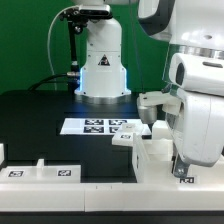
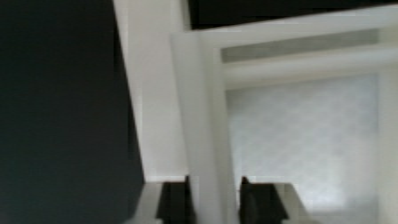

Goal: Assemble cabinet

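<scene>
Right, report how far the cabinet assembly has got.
Done: no finished joint is clearly visible. In hand: the claw is shut on the edge of a thin white plastic panel. Left: a long white tagged piece and a small white block lie loose on the black table, so most joining likely remains.

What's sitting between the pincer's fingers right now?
A thin white cabinet panel, edge-on, gripped between the fingers of the pincer. The wrist view shows it.

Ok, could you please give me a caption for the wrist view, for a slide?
Wrist view: gripper shut on the edge of a white cabinet panel, with the dark table behind.
</scene>
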Robot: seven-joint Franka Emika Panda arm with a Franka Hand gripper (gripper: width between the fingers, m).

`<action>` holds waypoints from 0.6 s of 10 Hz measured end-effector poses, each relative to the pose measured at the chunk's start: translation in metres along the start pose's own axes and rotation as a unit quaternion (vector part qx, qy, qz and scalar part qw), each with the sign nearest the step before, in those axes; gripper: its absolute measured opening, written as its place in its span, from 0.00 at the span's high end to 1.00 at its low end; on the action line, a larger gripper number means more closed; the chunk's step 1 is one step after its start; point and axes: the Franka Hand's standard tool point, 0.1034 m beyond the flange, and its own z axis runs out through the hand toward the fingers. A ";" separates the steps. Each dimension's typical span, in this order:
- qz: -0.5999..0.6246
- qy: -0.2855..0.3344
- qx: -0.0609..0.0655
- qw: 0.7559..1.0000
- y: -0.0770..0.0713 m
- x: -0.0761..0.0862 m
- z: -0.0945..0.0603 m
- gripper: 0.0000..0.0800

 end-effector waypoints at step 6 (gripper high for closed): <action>0.002 -0.002 0.004 1.000 0.000 -0.003 0.001 0.37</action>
